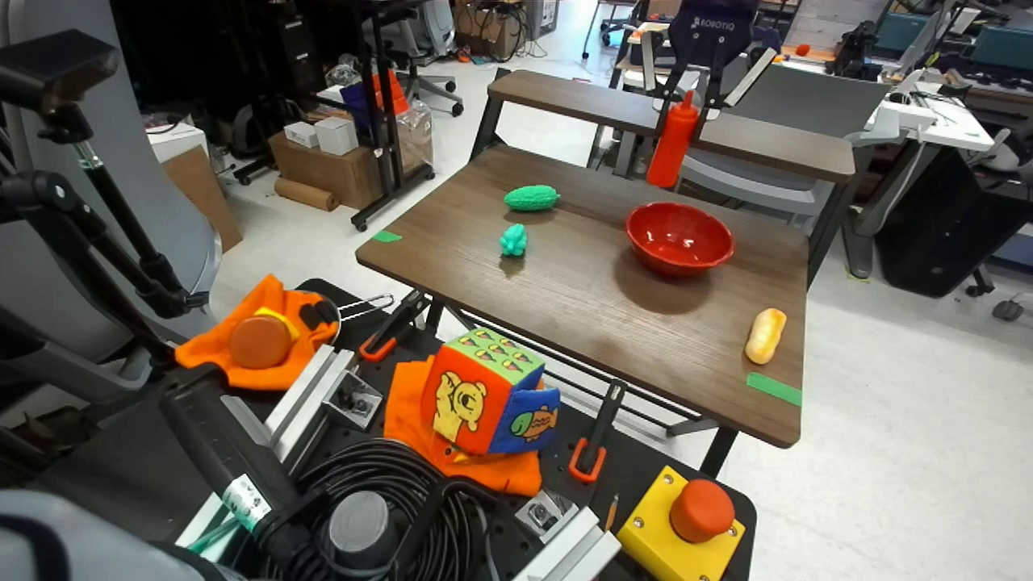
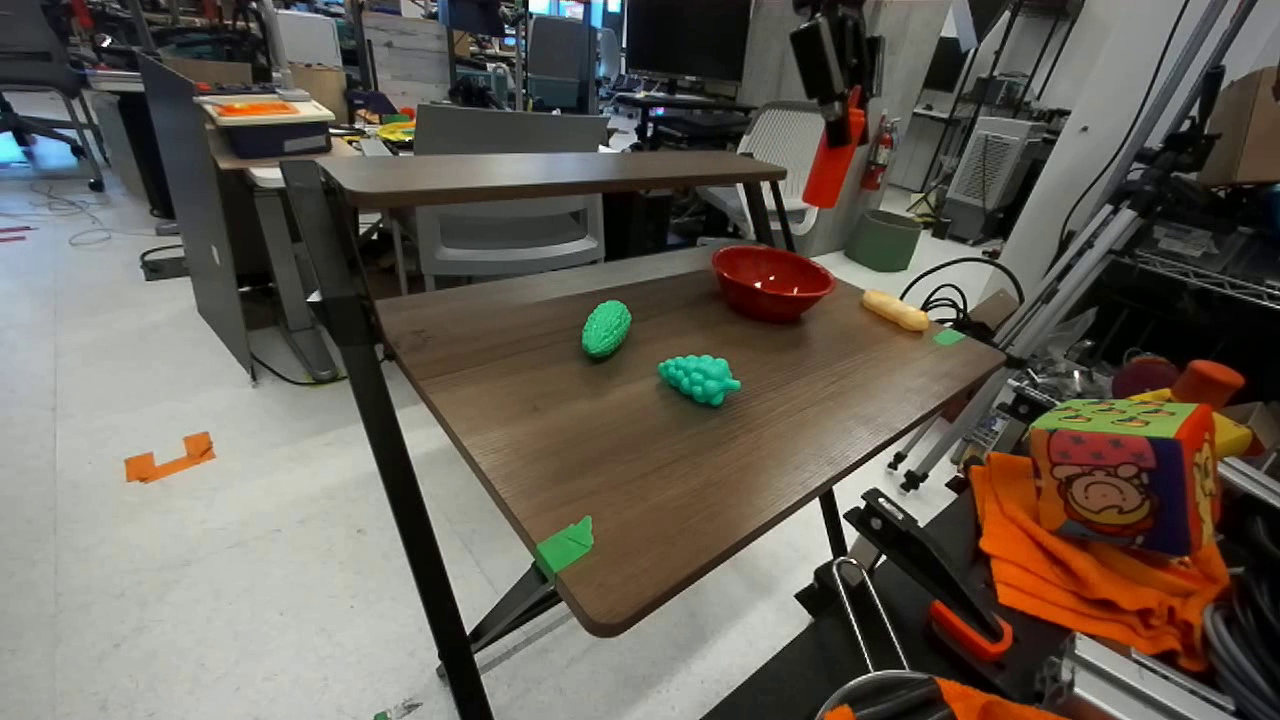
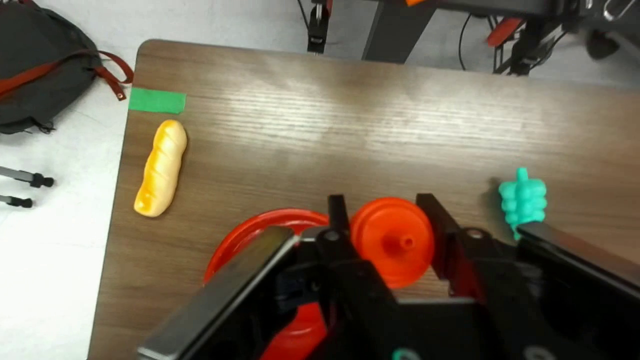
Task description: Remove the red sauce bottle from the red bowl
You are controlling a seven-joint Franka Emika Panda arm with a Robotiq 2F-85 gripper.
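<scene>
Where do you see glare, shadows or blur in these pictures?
In an exterior view, white glints inside the red bowl, with a soft shadow by its near side on the tabletop; in the wrist view, pale streaky glare across the tabletop, and a soft-looking pincer, probably too close for sharp focus.

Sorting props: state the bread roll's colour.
Bread roll: cream with yellow-orange patches, clearest in the wrist view.

We see the red sauce bottle, slim and cylindrical, gripped in mid-air, its pointed tip upward and its body leaning in both exterior views; it hangs higher than the red bowl, apart from it. The bowl, round, shallow and glossy, stands upright on the brown tabletop.
</scene>
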